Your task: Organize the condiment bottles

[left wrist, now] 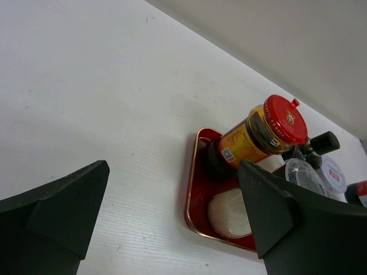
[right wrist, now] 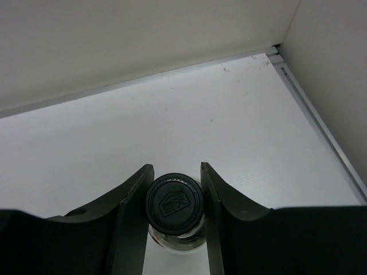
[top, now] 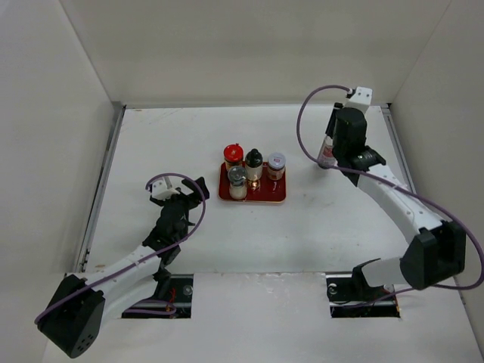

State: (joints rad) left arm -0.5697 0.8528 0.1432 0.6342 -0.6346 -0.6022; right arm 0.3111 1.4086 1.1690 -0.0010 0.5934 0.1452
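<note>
White tabletop (top: 318,219), walled in by pale panels, with two white-and-black robot arms reaching in from the near edge.

Near the middle lies a flat red rectangular tray (top: 268,195) with a gold rim. Four small containers stand on it, close together. At the far left corner is a red-capped jar (top: 234,156) with a yellow label. Beside it, in the far middle, is a small dark black-capped bottle (top: 253,160). At the far right corner is a pale-lidded labelled jar (top: 277,162). In front of the red-capped jar stands a grey-lidded shaker (top: 237,178) with white contents.

The left gripper (top: 198,189) hovers just left of the tray. Its two dark fingers are spread wide, with nothing between them. Its own camera looks past them to the tray and the jars.

The right gripper (right wrist: 176,169) is at the far right of the table, well apart from the tray. Its fingers press against both sides of the round black cap of a tall clear black-capped bottle with a red-white label (top: 327,153). Whether the bottle rests on the table or is lifted cannot be told.
</note>
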